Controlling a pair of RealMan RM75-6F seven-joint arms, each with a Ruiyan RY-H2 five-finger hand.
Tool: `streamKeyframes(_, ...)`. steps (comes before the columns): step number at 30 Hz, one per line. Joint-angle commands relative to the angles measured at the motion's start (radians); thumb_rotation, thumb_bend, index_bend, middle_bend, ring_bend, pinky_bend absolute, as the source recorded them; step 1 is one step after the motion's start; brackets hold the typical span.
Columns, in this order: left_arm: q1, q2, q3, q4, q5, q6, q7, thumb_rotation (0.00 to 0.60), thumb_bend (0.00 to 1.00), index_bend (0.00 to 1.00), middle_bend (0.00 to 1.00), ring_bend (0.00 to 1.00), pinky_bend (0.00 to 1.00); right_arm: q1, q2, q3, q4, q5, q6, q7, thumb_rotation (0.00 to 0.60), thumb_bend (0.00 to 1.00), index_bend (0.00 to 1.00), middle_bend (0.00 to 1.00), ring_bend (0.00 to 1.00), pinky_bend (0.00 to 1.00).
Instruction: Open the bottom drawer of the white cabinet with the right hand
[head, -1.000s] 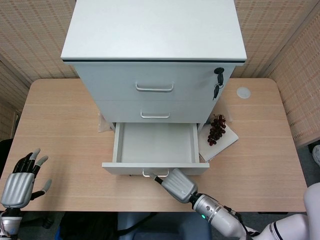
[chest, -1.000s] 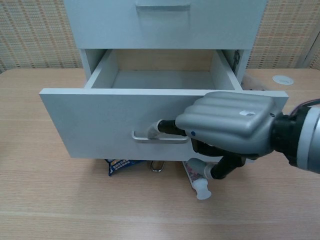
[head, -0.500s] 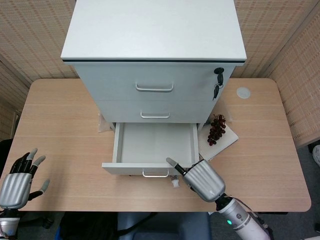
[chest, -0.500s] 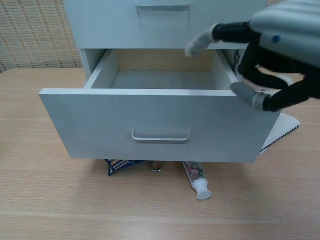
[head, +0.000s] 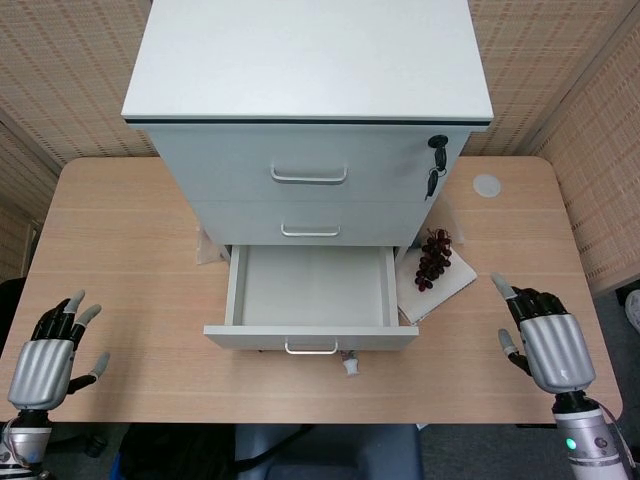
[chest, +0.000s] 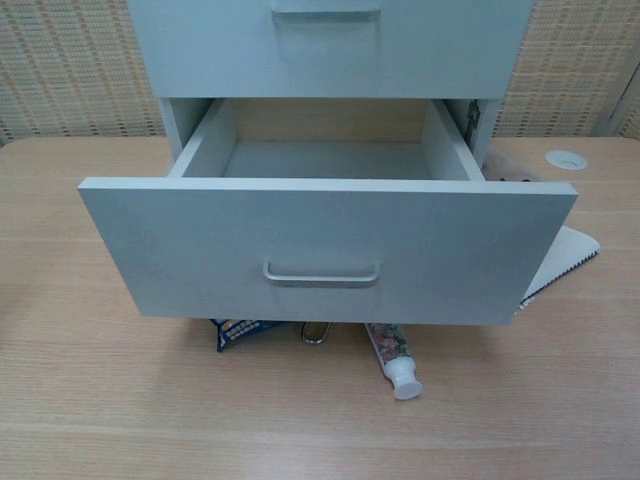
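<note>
Right hand (head: 553, 343) hovers open above wooden table (head: 120, 250).

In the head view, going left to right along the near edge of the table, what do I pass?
left hand → bottom drawer handle → tube poking out under the drawer → right hand

Dark grapes (head: 434, 258) on a white notebook (head: 442, 284), lying on the wooden bench (head: 120, 240); a small white disc (head: 486, 184) set in the bench farther back; a tube (chest: 392, 358), a blue packet (chest: 240, 330) and a clip (chest: 314, 332) lying close together on the bench
</note>
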Motion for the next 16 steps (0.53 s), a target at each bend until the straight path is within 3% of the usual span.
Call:
streamKeyframes(1,0.001,-0.003,0.002,-0.012,0.009,0.007,0.013,0.600,0.31,0.15,0.04,0.06,0.13,-0.058,-0.006,0.014,0.100,0.036,-0.014,0.085,0.600,0.32,0.00,0.08,0.02,0.02)
streamKeyframes(5,0.001,-0.016,0.002,-0.019,0.020,0.018,0.014,0.600,0.31,0.11,0.03,0.05,0.13,-0.085,-0.022,0.018,0.149,0.054,-0.056,0.133,0.600,0.31,0.00,0.01,0.00,0.00)
streamKeyframes(10,-0.001,-0.019,0.002,-0.017,0.017,0.012,0.019,0.600,0.31,0.01,0.00,0.00,0.10,-0.111,-0.022,0.031,0.164,0.068,-0.089,0.163,0.600,0.31,0.00,0.00,0.00,0.00)
streamKeyframes(16,-0.001,-0.014,0.003,-0.022,0.007,0.006,0.024,0.600,0.31,0.00,0.00,0.00,0.09,-0.139,-0.025,0.049,0.171,0.050,-0.096,0.171,0.600,0.31,0.00,0.00,0.00,0.00)
